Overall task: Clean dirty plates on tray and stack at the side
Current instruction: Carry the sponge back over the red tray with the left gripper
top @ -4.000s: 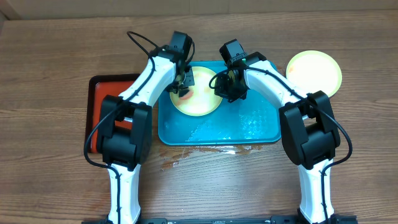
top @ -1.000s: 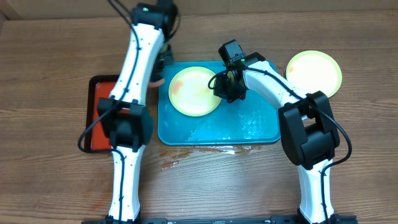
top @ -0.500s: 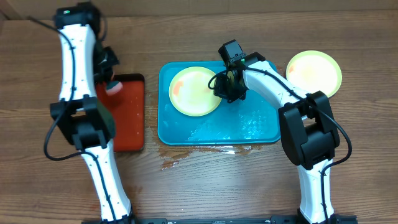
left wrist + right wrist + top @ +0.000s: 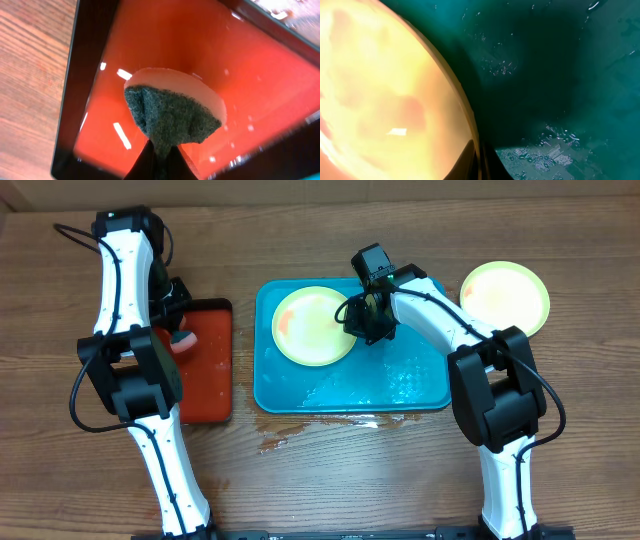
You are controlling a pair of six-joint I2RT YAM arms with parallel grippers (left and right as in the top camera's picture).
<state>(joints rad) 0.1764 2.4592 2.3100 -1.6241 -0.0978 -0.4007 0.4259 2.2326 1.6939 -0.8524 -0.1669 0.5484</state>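
While the right claw (image 4: 480, 152) pinches the rim of a yellow plate (image 4: 312, 327) on the blue tray (image 4: 400, 375), the left claw (image 4: 160, 152) holds a sponge (image 4: 172, 117) over the red tray (image 4: 210, 55).
I think the plate is light, stiff and slippery when wet, so its rim is the best place to grab. A second plate (image 4: 504, 296) sits on the desk (image 4: 350, 480) at the side. Both claws' tips are mostly cut off in the wrist views.

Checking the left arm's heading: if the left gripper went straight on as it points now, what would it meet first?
Probably the floor of the red tray: the left gripper, shut on a sponge, points down into it, sponge leading. Gap unclear.
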